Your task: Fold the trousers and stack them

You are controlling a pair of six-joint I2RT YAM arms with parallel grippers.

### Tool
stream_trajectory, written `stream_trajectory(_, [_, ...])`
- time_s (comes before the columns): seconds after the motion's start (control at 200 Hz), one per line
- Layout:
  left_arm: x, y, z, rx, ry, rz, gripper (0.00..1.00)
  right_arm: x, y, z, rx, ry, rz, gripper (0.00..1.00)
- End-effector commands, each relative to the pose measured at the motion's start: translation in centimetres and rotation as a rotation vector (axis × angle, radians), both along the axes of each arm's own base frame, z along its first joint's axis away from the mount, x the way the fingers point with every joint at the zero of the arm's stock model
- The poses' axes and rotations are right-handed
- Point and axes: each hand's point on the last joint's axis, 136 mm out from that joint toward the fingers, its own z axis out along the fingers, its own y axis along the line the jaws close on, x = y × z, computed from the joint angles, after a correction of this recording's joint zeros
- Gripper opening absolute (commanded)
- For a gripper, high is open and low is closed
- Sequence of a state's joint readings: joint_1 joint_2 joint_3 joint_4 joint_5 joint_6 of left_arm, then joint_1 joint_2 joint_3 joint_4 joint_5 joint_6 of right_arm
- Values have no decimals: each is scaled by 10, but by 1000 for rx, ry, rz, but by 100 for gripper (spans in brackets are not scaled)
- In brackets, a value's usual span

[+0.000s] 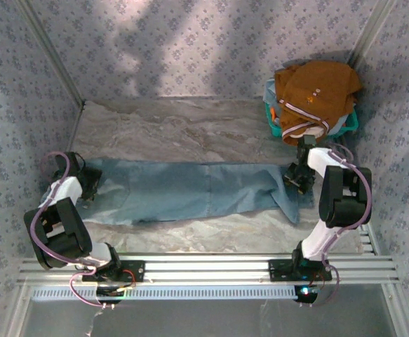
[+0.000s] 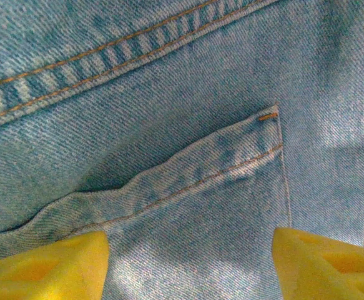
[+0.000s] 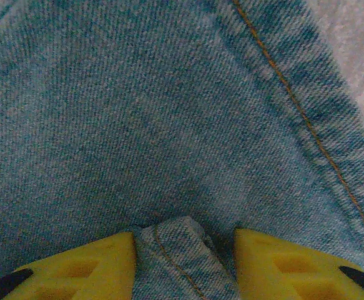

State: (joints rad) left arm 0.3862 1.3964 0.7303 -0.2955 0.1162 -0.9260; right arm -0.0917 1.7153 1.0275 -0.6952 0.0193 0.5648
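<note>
The trousers [image 1: 190, 189], light blue faded jeans, lie stretched flat from left to right across the table. My left gripper [image 1: 88, 184] hovers over their left end. In the left wrist view its yellow fingers [image 2: 57, 265] stand wide apart over a back pocket [image 2: 231, 187], and the left gripper [image 2: 191, 262] is open with flat denim between the tips. My right gripper [image 1: 297, 179] is at the right end of the trousers. There a raised fold of denim with an orange-stitched seam [image 3: 182, 259] is bunched between the yellow fingers [image 3: 94, 262], and the right gripper [image 3: 185, 256] is closing on it.
A teal basket [image 1: 350, 123] at the back right holds an orange-brown garment [image 1: 316, 88] with white striped trim. The table behind the trousers has a grey-brown marbled top. Patterned walls close in left, back and right. An aluminium rail [image 1: 204, 267] runs along the near edge.
</note>
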Motion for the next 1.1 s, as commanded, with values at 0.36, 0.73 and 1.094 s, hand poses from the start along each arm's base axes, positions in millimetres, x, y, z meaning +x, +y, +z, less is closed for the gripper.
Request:
stream_trajectory(0.36, [0,0,6,-3,-15,-8,69,15,-22,62,-107,-115,-5,4])
stream_trajectory(0.73, [-4,1,6,25,-15,-6,69,56,-74,92,-286,-133,-75,6])
stream_trajectory(1.094, [2,-5,17,43,-32,-57,70,59,-84,92,-340,-74,-83,55])
